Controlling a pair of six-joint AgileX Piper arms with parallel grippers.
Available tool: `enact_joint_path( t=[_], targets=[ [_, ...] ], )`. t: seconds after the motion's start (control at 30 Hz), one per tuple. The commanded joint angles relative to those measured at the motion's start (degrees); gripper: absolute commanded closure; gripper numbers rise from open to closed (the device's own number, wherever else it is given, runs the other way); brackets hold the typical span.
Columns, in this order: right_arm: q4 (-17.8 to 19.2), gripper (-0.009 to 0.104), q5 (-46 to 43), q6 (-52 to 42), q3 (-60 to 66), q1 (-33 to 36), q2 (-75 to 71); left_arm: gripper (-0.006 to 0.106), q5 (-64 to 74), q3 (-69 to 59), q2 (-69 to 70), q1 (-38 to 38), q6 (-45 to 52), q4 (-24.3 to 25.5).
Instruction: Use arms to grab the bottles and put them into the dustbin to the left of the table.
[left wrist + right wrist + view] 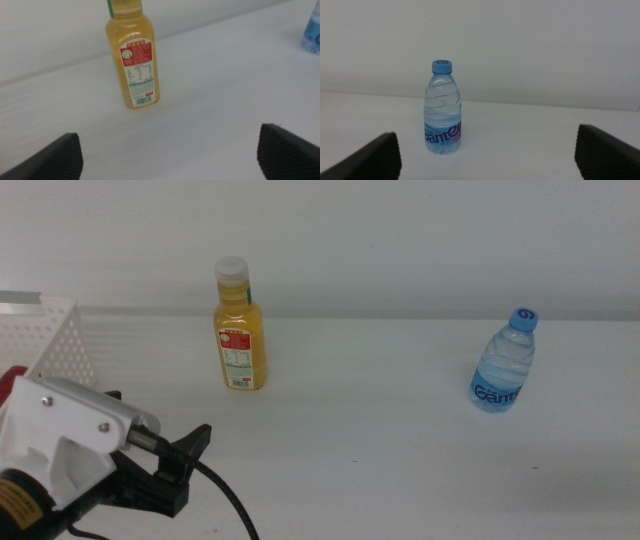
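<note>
Yellow juice bottle (133,65) upright on white table (210,95), left gripper (170,155) jaws wide apart, empty

Yellow juice bottle (240,325), blue-capped water bottle (504,362), white dustbin (55,340).

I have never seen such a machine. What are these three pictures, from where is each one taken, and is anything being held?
These are two robot arms at a white table. The middle view looks down over it: a yellow juice bottle, a small water bottle and a white perforated dustbin at the left edge. The left gripper enters from the left. The other two pictures come from wrist cameras. The left gripper faces the juice bottle, the right gripper the water bottle. Both are open and hold nothing.
</note>
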State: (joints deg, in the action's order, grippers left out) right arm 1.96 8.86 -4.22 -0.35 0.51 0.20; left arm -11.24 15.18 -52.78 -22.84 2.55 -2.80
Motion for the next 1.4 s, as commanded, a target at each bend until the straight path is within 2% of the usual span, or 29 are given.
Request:
enact_joint_path(
  t=[0.0,0.23,0.4,0.47,0.87,1.07,1.37],
  targets=[
    [0.2,0.002,-0.7,-0.1,2.6,-0.5,-2.3,0.007,-4.2,-0.8,-0.5,-0.1,-1.1,0.2],
    [0.2,0.002,-0.7,-0.1,2.6,-0.5,-2.3,0.007,-4.5,-0.8,-0.6,-0.1,-1.1,-3.9],
    [0.2,0.002,-0.7,-0.1,2.6,-0.5,-2.3,0.007,-6.9,-0.8,-1.3,-0.1,0.7,-4.4],
    [0.2,0.002,-0.7,-0.1,2.6,-0.5,-2.3,0.007,-8.6,-0.8,-3.1,-0.1,0.7,-6.1],
    [0.2,0.002,-0.7,-0.1,2.6,-0.5,-2.3,0.007,-30.2,0.5,-24.3,-0.5,-3.5,-4.7],
    [0.2,0.002,-0.7,-0.1,2.6,-0.5,-2.3,0.007,-35.5,5.4,-35.1,-3.6,-3.0,-9.2],
    [0.2,0.002,-0.7,-0.1,2.6,-0.5,-2.3,0.007,-36.0,14.1,-44.6,-3.6,-4.1,-8.6]
  ],
)
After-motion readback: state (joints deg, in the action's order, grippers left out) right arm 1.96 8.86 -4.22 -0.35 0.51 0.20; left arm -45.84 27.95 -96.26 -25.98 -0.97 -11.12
